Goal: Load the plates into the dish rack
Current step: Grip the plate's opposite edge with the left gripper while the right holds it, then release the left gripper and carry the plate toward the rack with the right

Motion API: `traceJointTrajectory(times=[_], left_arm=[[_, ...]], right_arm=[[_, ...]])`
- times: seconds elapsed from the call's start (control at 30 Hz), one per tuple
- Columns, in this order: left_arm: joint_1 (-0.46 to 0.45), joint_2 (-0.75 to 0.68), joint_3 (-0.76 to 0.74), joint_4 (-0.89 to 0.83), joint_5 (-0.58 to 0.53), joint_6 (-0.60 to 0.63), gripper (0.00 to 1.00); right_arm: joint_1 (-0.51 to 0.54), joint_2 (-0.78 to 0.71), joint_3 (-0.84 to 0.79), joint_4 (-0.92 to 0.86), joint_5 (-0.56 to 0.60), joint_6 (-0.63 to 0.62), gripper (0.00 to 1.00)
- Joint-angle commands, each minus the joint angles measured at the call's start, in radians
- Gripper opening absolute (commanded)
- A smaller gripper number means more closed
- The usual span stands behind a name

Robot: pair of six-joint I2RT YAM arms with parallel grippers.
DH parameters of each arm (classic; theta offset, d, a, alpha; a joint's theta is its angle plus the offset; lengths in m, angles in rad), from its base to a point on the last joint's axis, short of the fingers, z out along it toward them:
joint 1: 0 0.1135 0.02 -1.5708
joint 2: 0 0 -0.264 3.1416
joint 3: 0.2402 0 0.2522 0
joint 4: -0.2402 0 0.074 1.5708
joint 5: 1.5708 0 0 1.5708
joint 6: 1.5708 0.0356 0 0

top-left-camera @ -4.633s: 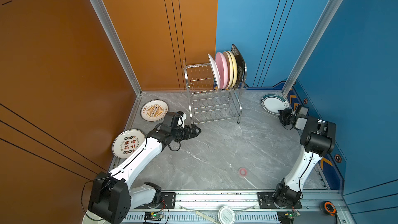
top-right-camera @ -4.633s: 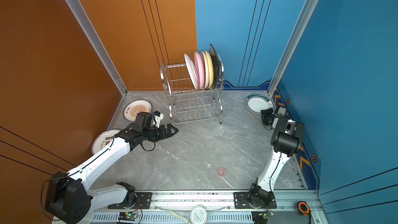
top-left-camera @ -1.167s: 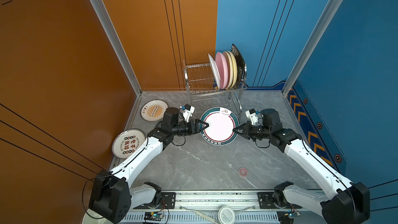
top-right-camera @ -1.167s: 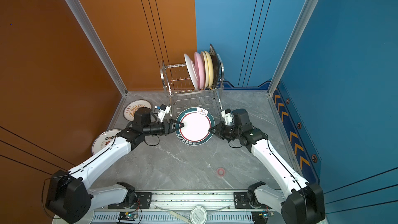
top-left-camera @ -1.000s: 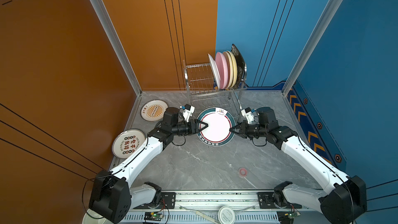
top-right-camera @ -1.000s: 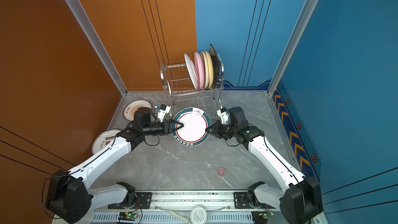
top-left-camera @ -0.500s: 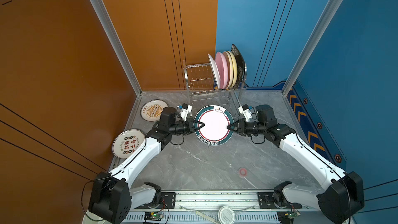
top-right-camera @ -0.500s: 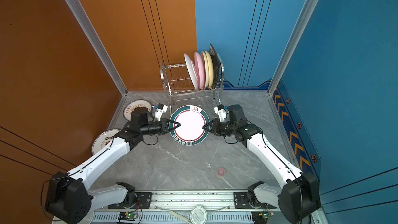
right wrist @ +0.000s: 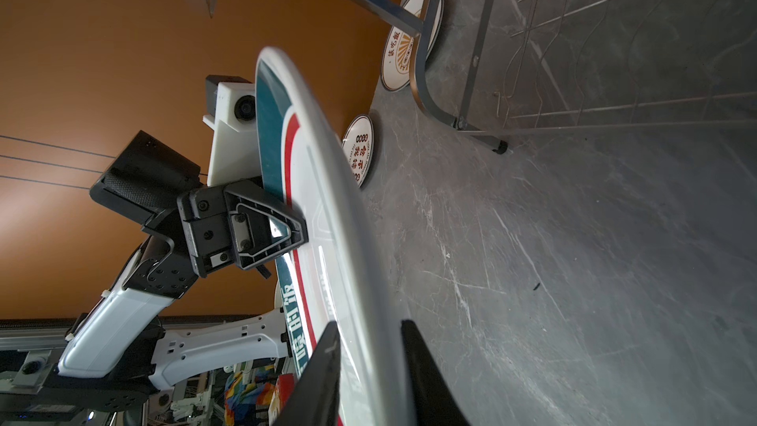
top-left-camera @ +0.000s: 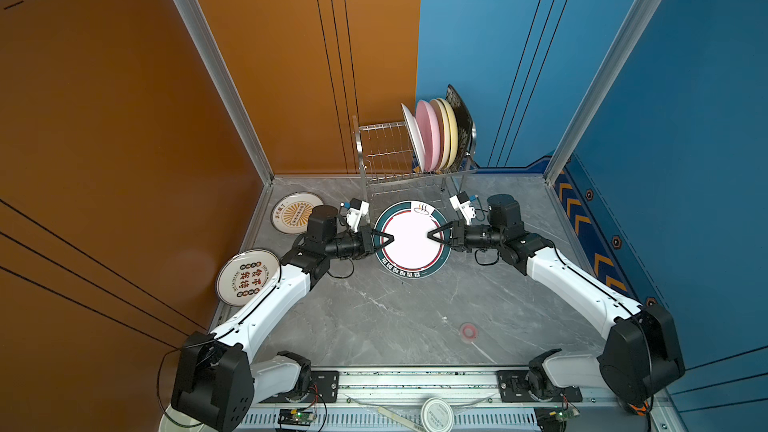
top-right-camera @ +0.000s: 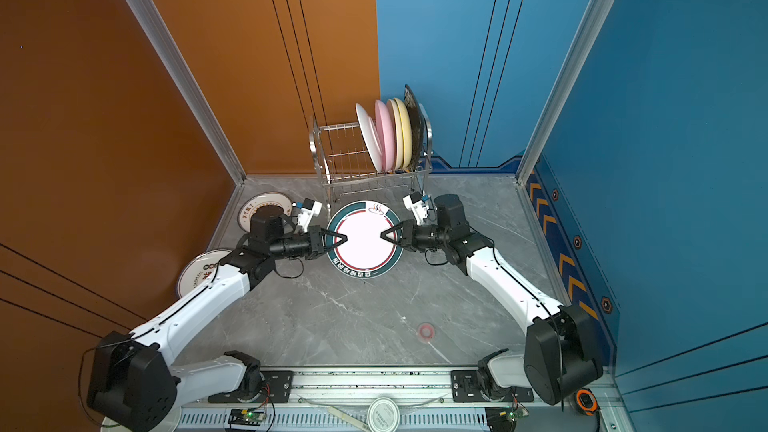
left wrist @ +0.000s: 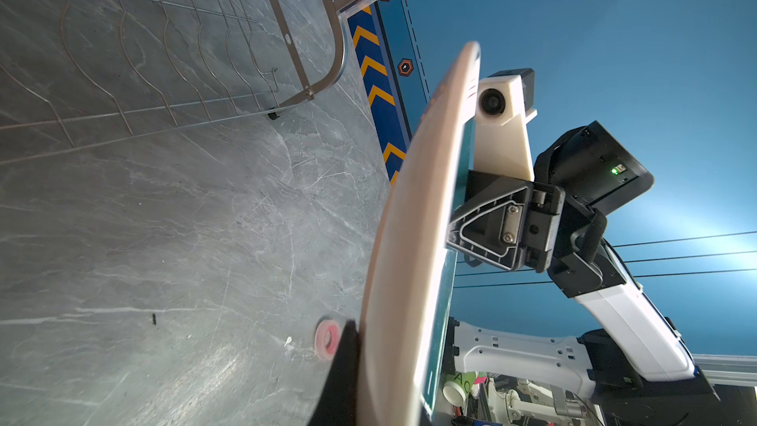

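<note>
Teal-rimmed plate (top-right-camera: 362, 245) hides left tool's (top-right-camera: 343, 238) lower finger.

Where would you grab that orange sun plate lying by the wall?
Probably by the thin rim of the orange sun plate, on the side facing the open table, coming in low. It lies flat, and the wall crowds its other side.

You have carried the teal-rimmed plate (top-left-camera: 411, 241) from the floor right of the dish rack (top-left-camera: 380, 147) to mid-frame, just below the rack. Your left gripper (top-left-camera: 388, 238), previously free, has clamped the plate's left rim, opposite the right gripper (top-left-camera: 432, 236).
</note>
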Motion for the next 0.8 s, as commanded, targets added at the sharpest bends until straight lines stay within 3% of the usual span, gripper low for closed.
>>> traceJointTrajectory(times=[0.0, 0.17, 0.3, 0.37, 0.43, 0.6, 0.77], left_arm=[[0.0, -0.001, -0.019, 0.007, 0.051, 0.008, 0.0], [0.017, 0.001, -0.014, -0.005, 0.052, 0.013, 0.01], [0.038, -0.017, 0.008, -0.092, 0.012, 0.07, 0.53], [0.047, -0.029, 0.034, -0.184, -0.03, 0.123, 0.69], [0.058, -0.038, 0.054, -0.273, -0.072, 0.167, 0.78], [0.088, -0.068, 0.079, -0.387, -0.188, 0.228, 0.94], [0.105, -0.076, 0.097, -0.439, -0.269, 0.263, 1.0]], right_arm=[[0.004, -0.005, 0.04, 0.136, -0.057, 0.03, 0.19], [0.005, -0.006, 0.04, 0.149, -0.064, 0.042, 0.04], [0.002, -0.024, 0.053, 0.075, -0.012, 0.018, 0.0], [0.004, -0.044, 0.079, -0.015, 0.044, -0.022, 0.0], [0.01, -0.065, 0.114, -0.117, 0.111, -0.069, 0.0], [0.033, -0.123, 0.198, -0.329, 0.318, -0.128, 0.0], [0.109, -0.142, 0.332, -0.505, 0.529, -0.194, 0.0]])
